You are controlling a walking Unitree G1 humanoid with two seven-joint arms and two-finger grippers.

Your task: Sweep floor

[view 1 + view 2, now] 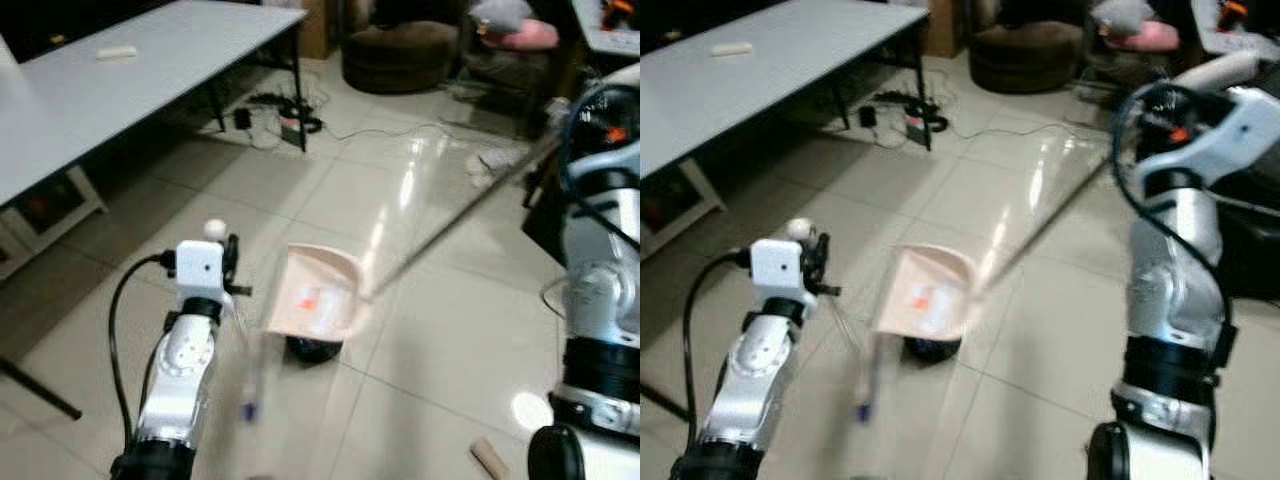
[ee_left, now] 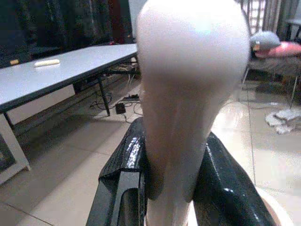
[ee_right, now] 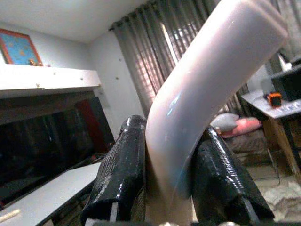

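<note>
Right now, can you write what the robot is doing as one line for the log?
task: sweep floor | left pincer: shut on pale handle | right pincer: shut on long handle | dustpan: held above tiled floor | dark object: beneath dustpan

The two head cameras sit high and look forward and down over the tiled floor (image 1: 300, 200), the right eye set slightly to the side, so both share the same stretch: the grey bench (image 1: 150, 70) ahead of the left gripper (image 2: 178, 188), the pink dustpan (image 1: 315, 295) between the arms, and both silver arms. The left wrist camera sits very close behind its gripper, looking along the fingers (image 2: 122, 169) at a pale handle (image 2: 188, 94), with the same bench beyond, low and nearly level. The right wrist camera, equally close behind the right gripper (image 3: 171, 188), tilts upward past a pale handle end (image 3: 211, 84) toward curtains (image 3: 155, 52) and ceiling.
</note>
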